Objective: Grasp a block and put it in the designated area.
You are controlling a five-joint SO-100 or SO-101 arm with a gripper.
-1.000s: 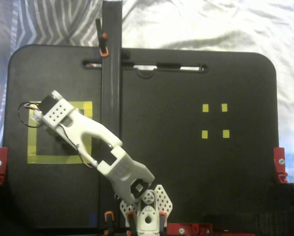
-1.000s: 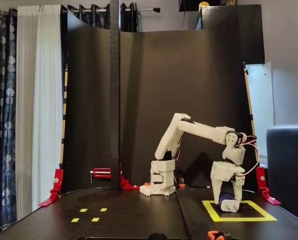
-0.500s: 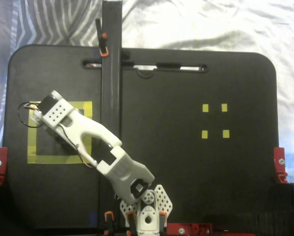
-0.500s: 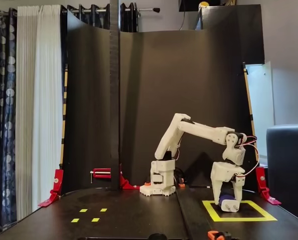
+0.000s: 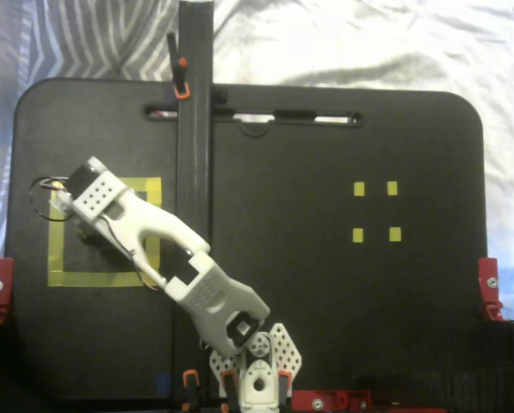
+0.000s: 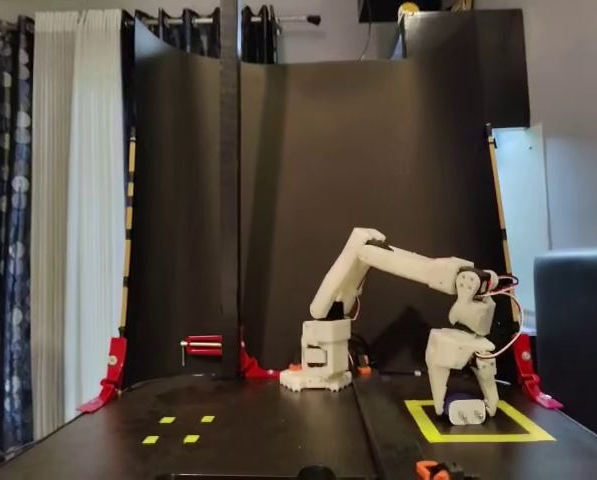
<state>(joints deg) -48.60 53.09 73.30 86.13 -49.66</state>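
One arm: white, bolted at the near edge of the black table (image 5: pixel 325 284) in the top-down fixed view, reaching up and to the left; in the front-facing fixed view it stretches from its base to the right and bends down at the wrist.

Left to right, front-facing fixed view:
Small tape squares (image 6: pixel 179 429): four yellow bits on the table's left part, well apart from the arm.
Arm base (image 6: pixel 323 360): near the middle, in front of the dark backdrop.
Designated area (image 6: pixel 426 428): yellow tape outline on the right part of the table; the gripper points down into it.
Gripper (image 6: pixel 465 397): fingers spread on either side of the block, pointing down at the table; a gap seems to show on each side, so the jaws look parted rather than clamped.
Block (image 6: pixel 467 410): low between the fingers, inside the yellow outline, apparently resting on the table surface; light end faces the camera, dark blue just visible behind it.

Left to right, top-down fixed view:
Designated area (image 5: pixel 57 258): at the left of the table, partly covered by the arm.
Gripper (image 5: pixel 83 231): over the outline's upper left part; the wrist hides the fingertips and the block.
Small tape squares (image 5: pixel 376 211): right of centre, far from the arm.
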